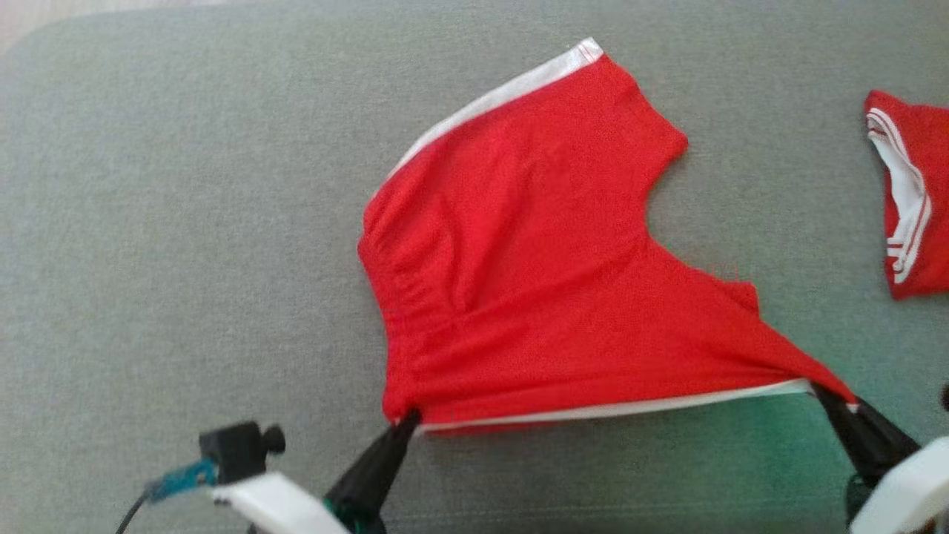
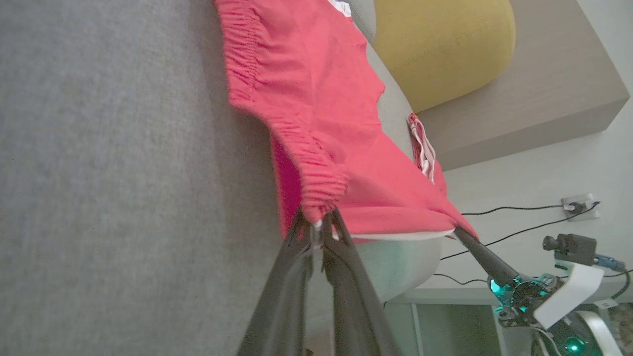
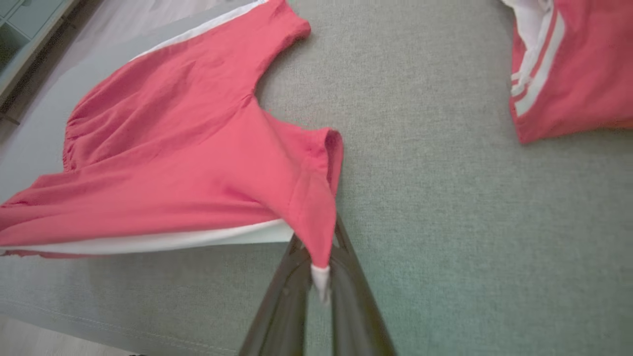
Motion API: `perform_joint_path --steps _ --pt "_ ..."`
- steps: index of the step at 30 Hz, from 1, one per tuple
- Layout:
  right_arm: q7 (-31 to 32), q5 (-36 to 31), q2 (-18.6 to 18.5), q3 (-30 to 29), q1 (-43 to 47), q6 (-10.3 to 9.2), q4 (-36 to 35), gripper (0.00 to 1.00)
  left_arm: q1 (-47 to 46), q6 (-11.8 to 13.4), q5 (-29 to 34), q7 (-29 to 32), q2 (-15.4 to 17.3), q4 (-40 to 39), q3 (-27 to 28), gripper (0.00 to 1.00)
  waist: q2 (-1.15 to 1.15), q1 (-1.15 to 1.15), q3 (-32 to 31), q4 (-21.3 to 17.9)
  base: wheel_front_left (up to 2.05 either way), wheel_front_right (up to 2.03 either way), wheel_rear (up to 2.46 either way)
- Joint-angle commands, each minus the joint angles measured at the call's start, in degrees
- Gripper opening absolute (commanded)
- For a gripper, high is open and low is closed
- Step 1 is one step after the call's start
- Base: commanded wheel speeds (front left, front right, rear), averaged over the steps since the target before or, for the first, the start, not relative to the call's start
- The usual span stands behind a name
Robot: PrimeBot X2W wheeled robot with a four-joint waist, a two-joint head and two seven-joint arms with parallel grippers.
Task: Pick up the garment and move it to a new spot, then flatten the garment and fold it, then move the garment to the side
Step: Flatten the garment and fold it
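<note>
Nearest, at the lower left, the left pincer [image 1: 409,421] is pinched tight on the gathered waistband corner of the red shorts [image 1: 534,282]. From it the shorts stretch rightward, their near white-striped edge lifted off the grey surface [image 1: 185,222] and taut between both pincers, while the far leg lies flat beyond them. At the lower right, the right pincer [image 1: 821,391] is clamped on the hem corner of the near leg, a bit of white trim poking out between its fingers. Further right, beyond that pincer and apart from the shorts, lies a second red garment [image 1: 916,200] with white stripes.
</note>
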Motion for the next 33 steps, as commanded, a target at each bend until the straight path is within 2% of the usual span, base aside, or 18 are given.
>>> perform_joint_path --steps 1,4,7,12,15,16,19,24,28,33 --pt "0.8 0.5 -1.2 -1.3 -1.4 -0.05 -4.0 0.0 -0.8 0.9 -1.1 -0.9 2.3 -4.4 3.3 0.0 0.0 0.01 0.4 0.3 0.0 0.0 0.0" --pt "2.8 -0.4 -1.8 -2.0 -3.1 -0.05 -6.1 0.0 0.0 1.5 -3.0 -0.3 2.9 -9.4 4.3 0.0 0.0 0.01 1.3 1.3 0.0 0.0 0.0" --pt "5.2 -1.0 -3.0 -0.5 -9.6 -0.05 -5.3 0.0 -2.8 2.1 -4.8 1.7 2.4 -11.3 5.3 0.0 0.0 0.01 2.4 2.6 0.0 0.0 0.0" --pt "9.7 -2.3 -6.0 2.6 -25.3 -0.05 0.5 0.0 -10.9 4.1 -10.3 5.0 -2.0 -10.6 8.7 0.0 0.0 0.01 6.3 5.8 0.0 0.0 0.0" --pt "11.9 -2.5 -7.2 4.5 -34.7 -0.05 5.6 0.0 -16.7 5.4 -12.4 7.6 -4.7 -7.8 9.6 0.0 0.0 0.01 8.6 8.1 0.0 0.0 0.0" --pt "11.9 -2.5 -7.2 4.5 -34.7 -0.05 5.6 0.0 -16.7 5.4 -12.4 7.6 -4.7 -7.8 9.6 0.0 0.0 0.01 8.6 8.1 0.0 0.0 0.0" --pt "13.2 -2.7 -7.9 6.6 -42.5 -0.05 11.3 0.0 -22.4 6.9 -12.6 9.6 -6.8 -3.4 9.5 0.0 0.0 0.01 10.4 10.0 0.0 0.0 0.0" --pt "11.7 -4.4 -8.7 9.3 -51.9 -0.05 21.1 0.0 -29.4 8.1 -11.9 11.3 -11.0 5.5 8.2 0.0 0.0 0.01 12.1 12.4 0.0 0.0 0.0" --pt "7.8 -5.7 -8.2 11.3 -57.9 -0.05 29.3 0.0 -33.7 7.3 -11.0 11.2 -14.8 13.0 7.0 0.0 0.0 0.01 13.2 13.4 0.0 0.0 0.0" --pt "3.6 -5.8 -8.0 13.5 -61.9 -0.05 34.6 0.0 -36.0 6.2 -9.6 9.7 -16.8 17.7 6.7 0.0 0.0 0.01 14.1 13.9 0.0 0.0 0.0"
